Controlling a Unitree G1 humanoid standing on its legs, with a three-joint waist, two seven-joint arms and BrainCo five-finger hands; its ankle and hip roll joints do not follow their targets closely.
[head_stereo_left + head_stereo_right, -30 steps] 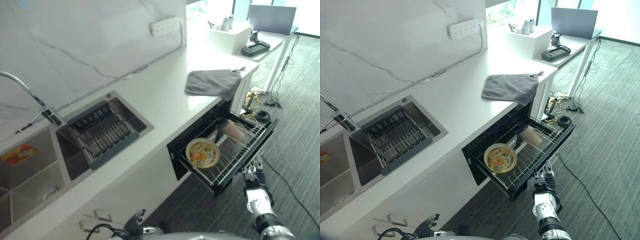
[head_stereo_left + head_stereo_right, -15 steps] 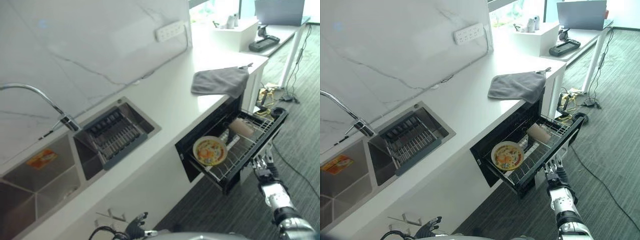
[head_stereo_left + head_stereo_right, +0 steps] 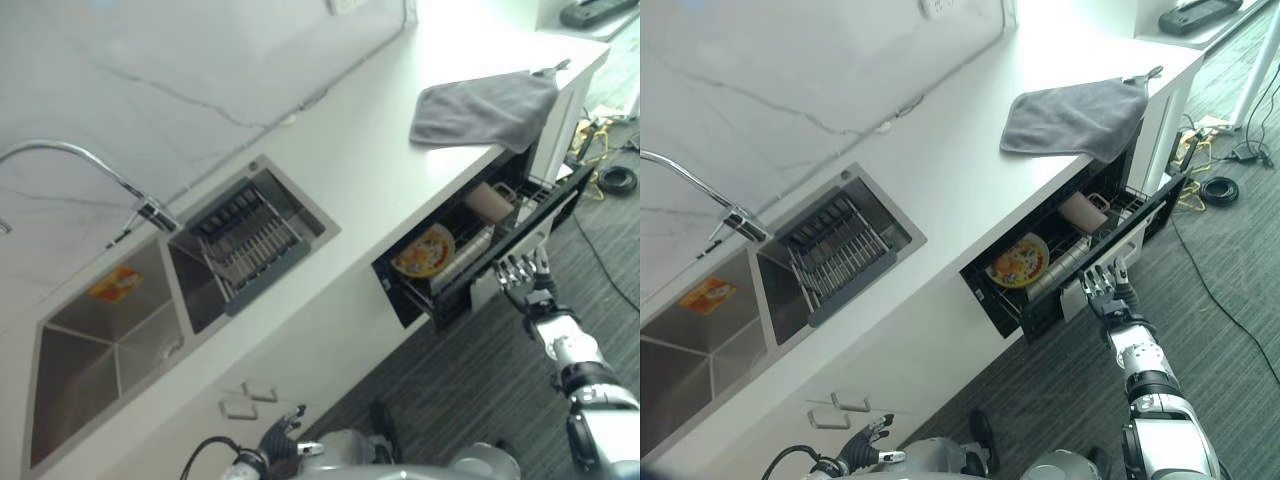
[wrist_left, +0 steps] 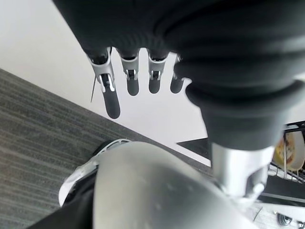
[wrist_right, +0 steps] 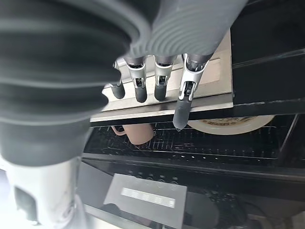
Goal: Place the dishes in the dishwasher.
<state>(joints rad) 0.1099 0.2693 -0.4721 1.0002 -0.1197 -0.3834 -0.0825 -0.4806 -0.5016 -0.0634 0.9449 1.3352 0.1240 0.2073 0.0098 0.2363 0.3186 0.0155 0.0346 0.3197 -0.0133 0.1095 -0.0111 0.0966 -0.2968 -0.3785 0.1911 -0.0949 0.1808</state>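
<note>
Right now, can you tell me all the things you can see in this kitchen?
plate: one, cream with an orange and yellow pattern, lying in the dishwasher rack.
mug: one, pink, lying in the rack beside the plate.
dishwasher drawer: one, black, part open under the counter.
cloth: one, grey, on the counter above the drawer.
counter: one, white.
sink: one, steel, with a curved tap.
drain rack: one, dark grey, in the small basin.
right hand: fingers straight, at the drawer's front.
left hand: open, low by the cabinet.

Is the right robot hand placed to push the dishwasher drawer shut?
Probably yes: the right robot hand is at the drawer front with straight fingers, nothing between. The plate and mug lie inside.
</note>
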